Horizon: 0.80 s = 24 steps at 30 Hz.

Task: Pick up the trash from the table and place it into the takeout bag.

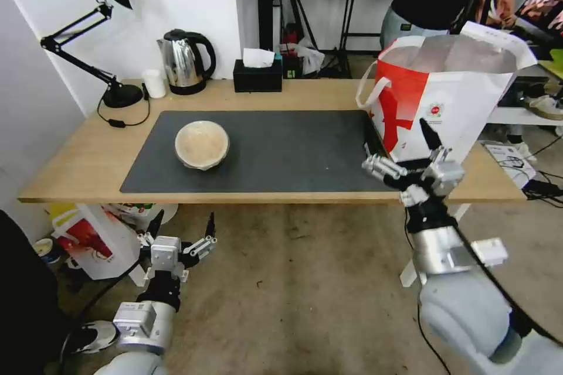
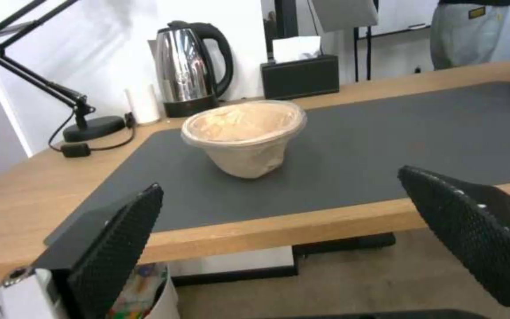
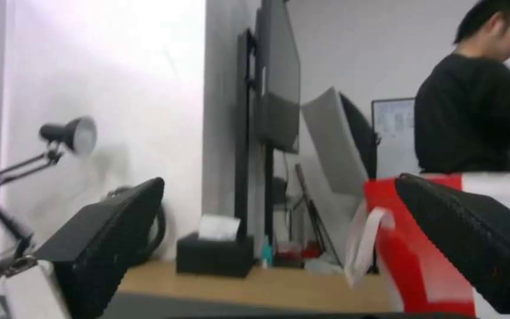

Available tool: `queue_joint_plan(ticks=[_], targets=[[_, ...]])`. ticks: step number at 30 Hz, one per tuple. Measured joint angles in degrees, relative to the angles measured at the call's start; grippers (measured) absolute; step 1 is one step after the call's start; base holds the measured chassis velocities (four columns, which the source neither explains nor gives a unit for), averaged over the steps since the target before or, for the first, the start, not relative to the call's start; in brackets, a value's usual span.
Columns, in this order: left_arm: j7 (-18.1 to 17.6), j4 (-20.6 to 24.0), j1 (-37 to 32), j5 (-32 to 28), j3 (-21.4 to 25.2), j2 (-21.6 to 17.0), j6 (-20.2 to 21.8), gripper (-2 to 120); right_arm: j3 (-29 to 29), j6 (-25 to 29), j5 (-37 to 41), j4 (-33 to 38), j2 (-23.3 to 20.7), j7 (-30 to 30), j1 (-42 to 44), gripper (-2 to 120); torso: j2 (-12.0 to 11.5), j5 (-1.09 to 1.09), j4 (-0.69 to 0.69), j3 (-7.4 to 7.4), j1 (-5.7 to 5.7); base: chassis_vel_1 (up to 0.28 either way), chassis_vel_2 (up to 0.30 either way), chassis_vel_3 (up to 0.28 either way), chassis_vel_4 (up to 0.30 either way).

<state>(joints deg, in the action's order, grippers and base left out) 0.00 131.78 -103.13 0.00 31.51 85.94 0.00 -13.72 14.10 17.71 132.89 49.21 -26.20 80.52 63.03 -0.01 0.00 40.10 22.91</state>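
While the right gripper (image 1: 399, 146) hangs open and empty just beside the takeout bag (image 1: 454, 99), which bears a small red logo too small to read, the left gripper (image 1: 180, 227) waits open in front of the table (image 1: 76, 158) edge. On the mat (image 1: 293, 152) sits a beige bowl (image 1: 202, 144), contents unclear; kettle (image 1: 185, 61) and tissue box (image 1: 257, 76) stand behind.

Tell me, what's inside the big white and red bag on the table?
The takeout bag stands open, and shiny silver lining shows near its top. Its walls hide the bottom, so whatever lies inside cannot be seen. The beige bowl sits outside it, on the dark mat.
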Motion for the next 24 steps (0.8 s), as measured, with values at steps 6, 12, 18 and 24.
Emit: queue_joint_plan(ticks=[6,12,18,24], targets=[[0.0,0.0,0.0,0.0,0.0,0.0,0.0,100,0.7,3.4,-2.6,-1.7,-0.7,1.7,4.4,100,0.0,0.02,0.04,0.00,0.01,0.000,0.000,0.000,0.000],[0.0,0.0,0.0,0.0,0.0,0.0,0.0,100,0.8,5.0,-4.0,-2.8,-1.2,1.9,6.5,100,0.0,0.00,-0.02,0.00,0.01,0.000,0.000,0.000,0.000],[0.0,0.0,0.0,0.0,0.0,0.0,0.0,100,1.0,5.7,-4.7,-3.5,-1.6,1.2,8.8,100,0.0,0.01,0.00,0.00,0.01,0.000,0.000,0.000,0.000],[0.0,0.0,0.0,0.0,0.0,0.0,0.0,100,0.7,7.5,-4.9,-4.6,-2.7,0.8,10.0,100,0.0,0.01,0.00,0.00,0.01,0.000,0.000,0.000,0.000]])
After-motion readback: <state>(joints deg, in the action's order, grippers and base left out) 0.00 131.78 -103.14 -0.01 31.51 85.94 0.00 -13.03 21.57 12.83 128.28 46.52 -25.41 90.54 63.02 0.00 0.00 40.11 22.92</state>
